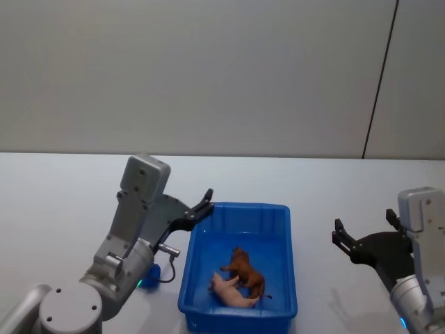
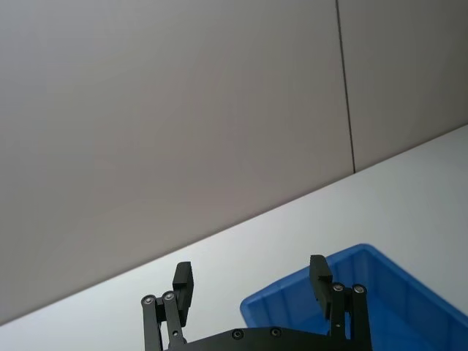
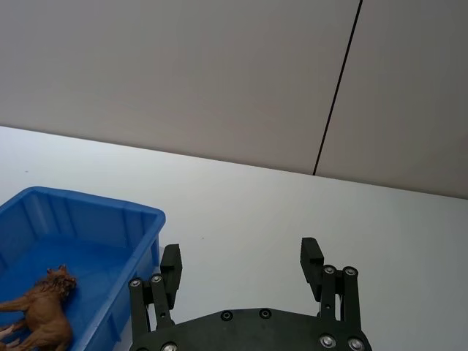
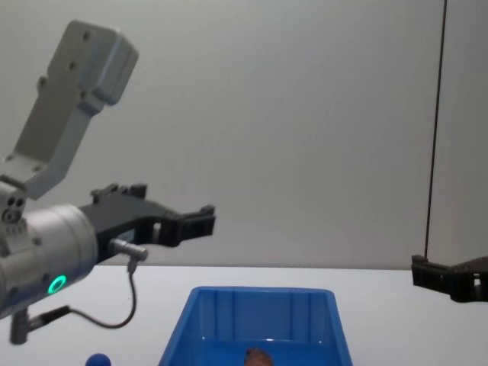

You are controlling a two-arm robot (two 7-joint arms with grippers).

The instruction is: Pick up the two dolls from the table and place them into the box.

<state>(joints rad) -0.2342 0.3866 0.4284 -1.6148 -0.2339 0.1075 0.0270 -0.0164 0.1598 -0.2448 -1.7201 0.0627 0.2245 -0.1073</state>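
Both dolls lie inside the box (image 1: 240, 207), which sits mid-bench (image 1: 69, 188) toward the near edge. The brown doll (image 1: 245, 273) and the pink doll (image 1: 231, 293) touch each other in the box's near half, and both bodies run from far-left to near-right. The left hand (image 2: 250, 272), spread wide and empty, hangs by the box's far left corner and is the nearer one. The right hand (image 3: 241, 256), also wide and empty, is well apart toward the bench's right edge. The placing looks finished.

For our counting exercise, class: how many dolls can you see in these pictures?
2. The reddish-brown doll lies inside the blue box; the pale pink doll lies touching it, nearer the box's front wall.
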